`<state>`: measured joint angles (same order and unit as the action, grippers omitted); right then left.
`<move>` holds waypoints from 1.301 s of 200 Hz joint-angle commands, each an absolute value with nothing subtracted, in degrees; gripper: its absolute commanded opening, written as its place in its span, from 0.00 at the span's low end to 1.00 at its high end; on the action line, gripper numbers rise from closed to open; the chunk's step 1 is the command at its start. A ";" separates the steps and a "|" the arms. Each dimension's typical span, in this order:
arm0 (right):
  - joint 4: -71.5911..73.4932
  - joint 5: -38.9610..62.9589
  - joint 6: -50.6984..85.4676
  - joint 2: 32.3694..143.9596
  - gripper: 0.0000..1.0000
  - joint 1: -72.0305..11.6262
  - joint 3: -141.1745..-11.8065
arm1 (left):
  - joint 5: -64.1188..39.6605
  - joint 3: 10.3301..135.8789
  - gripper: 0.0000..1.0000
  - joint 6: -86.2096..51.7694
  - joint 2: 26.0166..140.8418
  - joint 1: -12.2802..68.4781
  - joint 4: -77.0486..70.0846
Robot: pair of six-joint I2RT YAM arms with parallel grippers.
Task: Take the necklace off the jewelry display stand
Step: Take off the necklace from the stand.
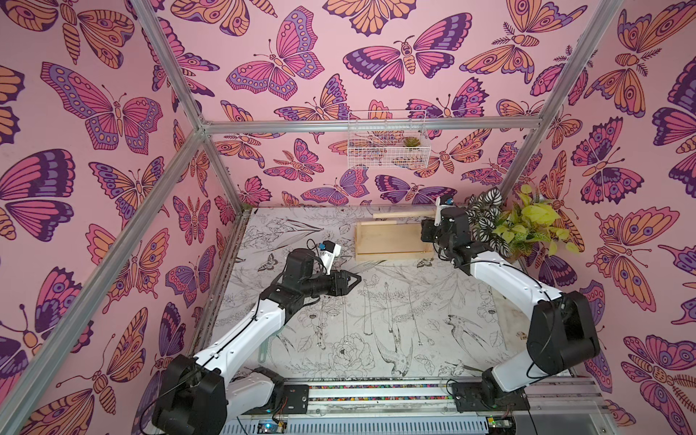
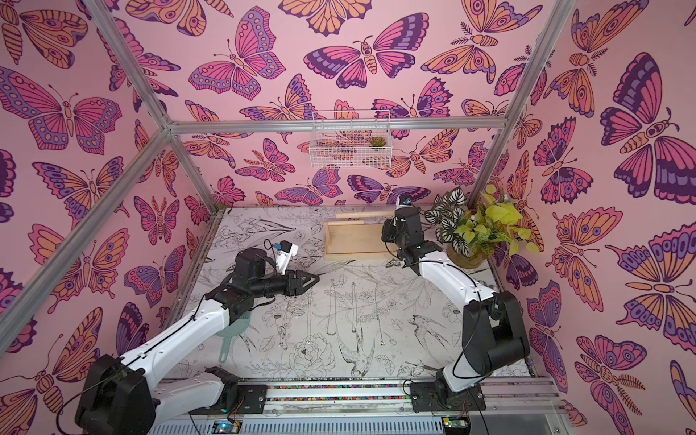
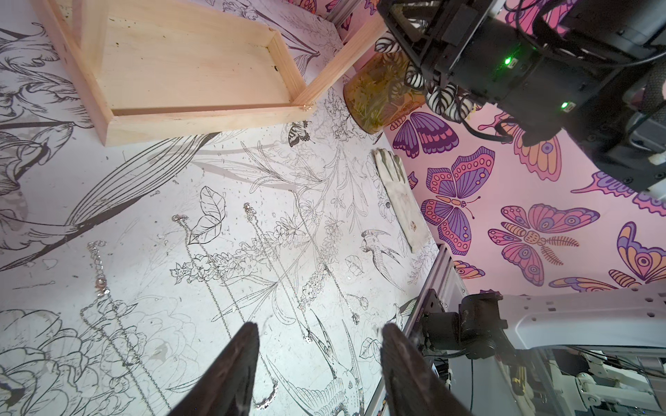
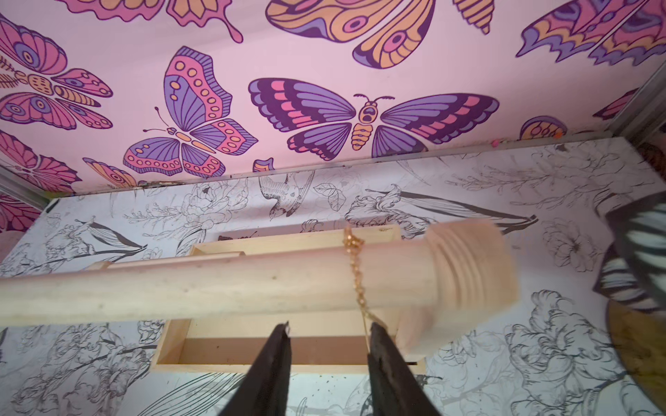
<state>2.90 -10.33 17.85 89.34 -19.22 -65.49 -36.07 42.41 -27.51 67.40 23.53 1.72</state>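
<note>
A gold necklace (image 4: pixel 355 273) hangs looped over the top crossbar (image 4: pixel 144 291) of the jewelry display stand (image 1: pixel 391 241), near one end. Close by, the right gripper (image 4: pixel 330 326) has its jaws apart, the chain against one finger. The left gripper (image 3: pixel 320 326), jaws spread, hovers above silver chains (image 3: pixel 201 259) on the table (image 3: pixel 108 187)

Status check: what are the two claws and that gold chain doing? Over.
Left gripper open above the table. Right gripper open at the stand's crossbar; gold necklace hangs over it, not gripped. Nothing blocking, plant leaves close.
</note>
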 commanded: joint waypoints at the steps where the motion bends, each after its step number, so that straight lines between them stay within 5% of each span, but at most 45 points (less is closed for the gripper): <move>1: 2.47 -15.20 16.52 88.00 0.45 -19.31 -65.37 | -37.09 43.50 0.57 -27.42 67.08 23.12 1.60; 201: 6.55 -16.26 16.47 94.08 0.44 -19.25 -68.69 | -36.85 43.34 0.57 -26.97 66.93 23.12 2.20; 260: 5.72 -16.33 16.17 97.39 0.17 -19.27 -73.38 | -36.31 43.50 0.58 -26.65 67.06 23.02 2.77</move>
